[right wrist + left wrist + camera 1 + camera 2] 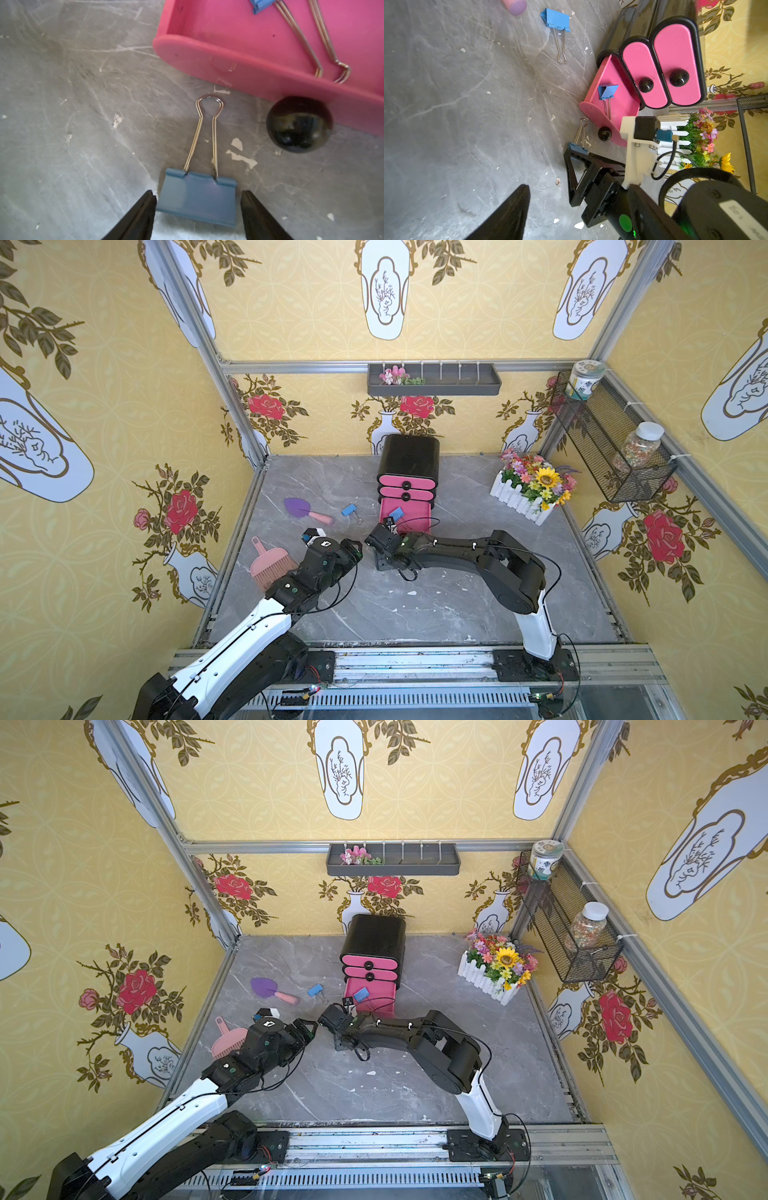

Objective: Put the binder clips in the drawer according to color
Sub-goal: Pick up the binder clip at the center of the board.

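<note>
- Right wrist view first: zero brands or text down there. Some print I can spot elsewhere is the label on the tall jar [584, 381] in a top view, and it's too small to read.
- cabinet [409, 456]: black with three pink drawers, at the back of the table [415, 605]. The top two are shut and the bottom drawer [228, 25] is pulled out.
- Inside it is one blue clip, call it the drawer clip [607, 91]. It lies flat with its handles pointing at the drawer front.
- near clip [197, 202]: blue, flat on the table just in front of the open drawer, beside its knob [299, 124].
- right gripper [197, 195]: jaws spread either side of the near clip's body and very close to it. It's not clamping it as far as I can see.
- far clip [349, 510]: also blue, on the table left of the cabinet, near a purple trowel [299, 508].
- left gripper [311, 1029]: hovers near the right one, spread wide with nothing in it. Its own wrist view shows both fingers.
- wall tray [457, 385]: grey, with pink flowers at one end.
- basket [602, 439]: black mesh on the side wall. It holds the tall jar plus a white-capped jar [638, 448] full of colourful bits.
- planter [519, 499]: white picket box stuffed with flowers, right of the cabinet.
</note>
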Robot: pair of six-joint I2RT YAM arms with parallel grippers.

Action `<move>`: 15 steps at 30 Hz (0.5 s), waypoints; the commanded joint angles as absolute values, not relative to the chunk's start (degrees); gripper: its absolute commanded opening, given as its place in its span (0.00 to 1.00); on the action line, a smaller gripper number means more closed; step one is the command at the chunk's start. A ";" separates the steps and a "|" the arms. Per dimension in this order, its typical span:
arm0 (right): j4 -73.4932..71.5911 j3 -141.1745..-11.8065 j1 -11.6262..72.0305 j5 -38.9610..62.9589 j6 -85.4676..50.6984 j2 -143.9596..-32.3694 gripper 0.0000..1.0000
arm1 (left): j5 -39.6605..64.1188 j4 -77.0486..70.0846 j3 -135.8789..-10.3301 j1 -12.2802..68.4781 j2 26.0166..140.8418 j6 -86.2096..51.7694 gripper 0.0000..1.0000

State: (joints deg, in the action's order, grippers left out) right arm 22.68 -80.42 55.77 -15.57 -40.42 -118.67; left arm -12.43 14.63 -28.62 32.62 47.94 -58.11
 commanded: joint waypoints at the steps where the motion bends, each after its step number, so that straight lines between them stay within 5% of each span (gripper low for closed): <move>1: 22.85 -81.04 55.76 -16.66 -40.50 -119.09 0.66 | -12.38 13.71 -28.30 32.62 48.16 -58.02 0.80; 15: 23.25 -79.79 57.18 -17.23 -40.01 -116.82 0.53 | -12.39 13.62 -28.30 32.52 48.08 -58.15 0.80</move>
